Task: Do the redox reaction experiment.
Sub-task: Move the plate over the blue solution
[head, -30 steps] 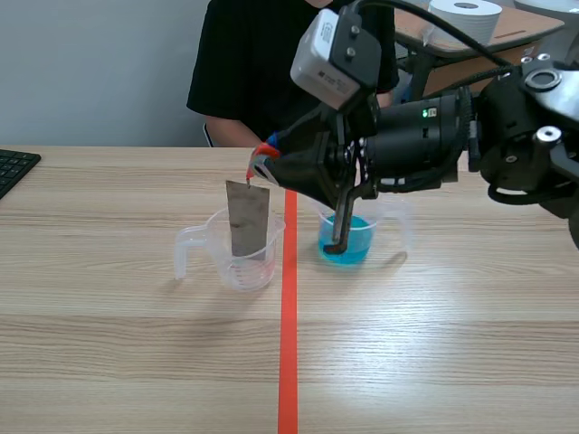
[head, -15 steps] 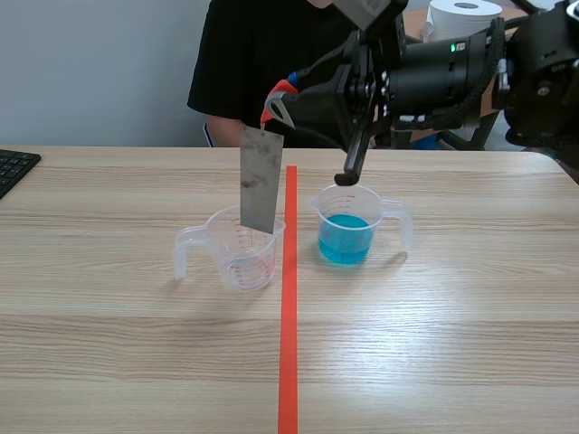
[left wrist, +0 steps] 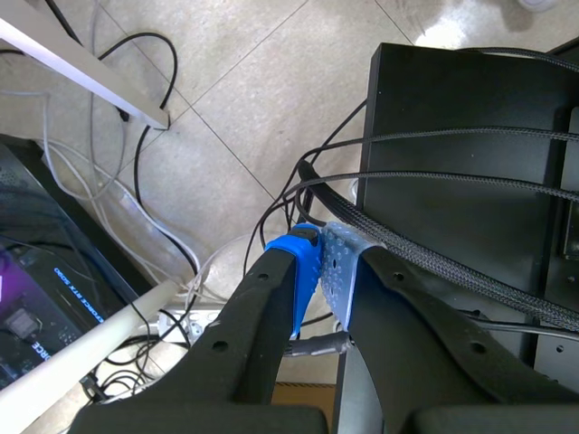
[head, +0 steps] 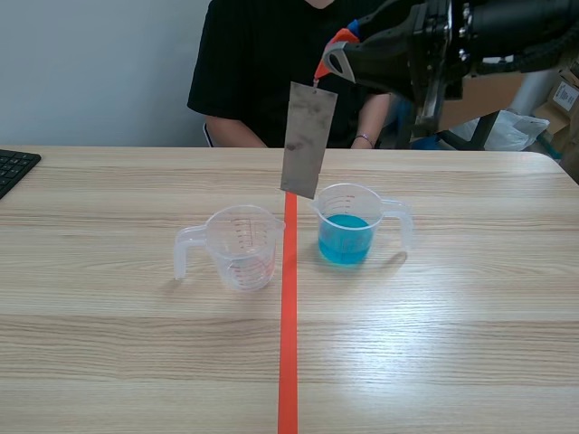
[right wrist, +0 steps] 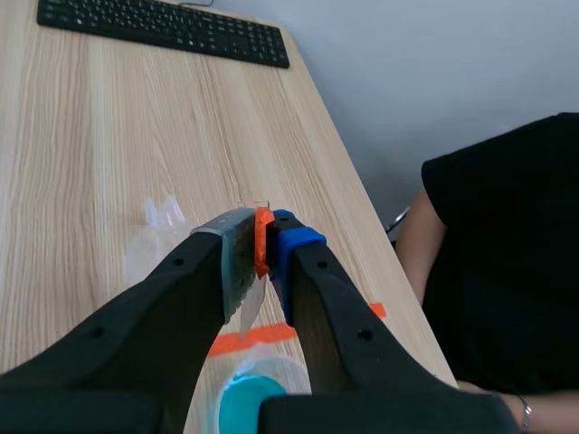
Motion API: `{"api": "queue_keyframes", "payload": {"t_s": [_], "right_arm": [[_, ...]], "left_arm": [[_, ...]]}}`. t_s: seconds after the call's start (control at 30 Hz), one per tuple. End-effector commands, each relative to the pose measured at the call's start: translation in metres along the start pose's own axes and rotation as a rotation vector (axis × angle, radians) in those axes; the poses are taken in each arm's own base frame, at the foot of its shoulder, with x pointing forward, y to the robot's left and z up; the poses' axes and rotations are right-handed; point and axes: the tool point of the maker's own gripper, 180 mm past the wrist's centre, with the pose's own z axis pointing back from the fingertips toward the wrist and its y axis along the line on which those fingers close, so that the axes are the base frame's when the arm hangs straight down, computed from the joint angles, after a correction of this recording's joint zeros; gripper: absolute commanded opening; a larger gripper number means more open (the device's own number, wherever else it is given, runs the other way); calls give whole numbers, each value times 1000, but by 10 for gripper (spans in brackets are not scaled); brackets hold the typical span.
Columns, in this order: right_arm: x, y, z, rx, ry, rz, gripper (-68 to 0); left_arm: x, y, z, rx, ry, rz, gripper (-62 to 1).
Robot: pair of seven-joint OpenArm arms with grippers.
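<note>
The right gripper (head: 333,60), raised at the upper centre of the scene view, holds a red clip with a grey metal strip (head: 308,140) hanging from it, jaws pinched tight on the clip. The strip hangs slightly tilted in mid-air. Its lower end is above the orange tape line (head: 289,316), between an empty clear beaker (head: 242,246) at centre left and a beaker of blue liquid (head: 348,226) at centre right, touching neither.

The strip looks thin, stiff and light, and its smooth faces would probably slip under a loose grip. Holding it by the clip seems right, since that leaves the lower length free to dip into the liquid.

The right arm enters from the upper right and lies almost level across the top of the frame, fingers pointing toward the left. A person in a black shirt (head: 262,63) sits behind the table.

The left gripper (left wrist: 318,262) is out of the scene view, its pads pressed together on nothing, aimed at floor cables (left wrist: 271,208).
</note>
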Motion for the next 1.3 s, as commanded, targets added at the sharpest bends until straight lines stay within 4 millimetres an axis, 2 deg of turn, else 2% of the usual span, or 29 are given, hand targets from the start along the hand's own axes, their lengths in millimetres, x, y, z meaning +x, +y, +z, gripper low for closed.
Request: {"api": "queue_keyframes", "payload": {"t_s": [0.0,0.2,0.43,1.0,1.13,1.27], "right_arm": [[13,-9,6,-10,-19,39,-662],[7,-15,22,-23,18,56,-662],[1,-19,30,-32,55,65,-662],[-7,-21,33,-39,89,64,-662],[-12,-25,35,-49,99,53,-662],[-13,-26,35,-53,98,47,-662]], "left_arm": [[2,-2,2,-8,-14,0,-569],[0,-2,2,-8,1,0,-569],[-9,-3,2,-16,48,-24,-569],[4,3,0,8,-10,-66,-569],[21,11,2,-3,-70,-126,-569],[56,20,8,-35,-166,-204,-569]]}}
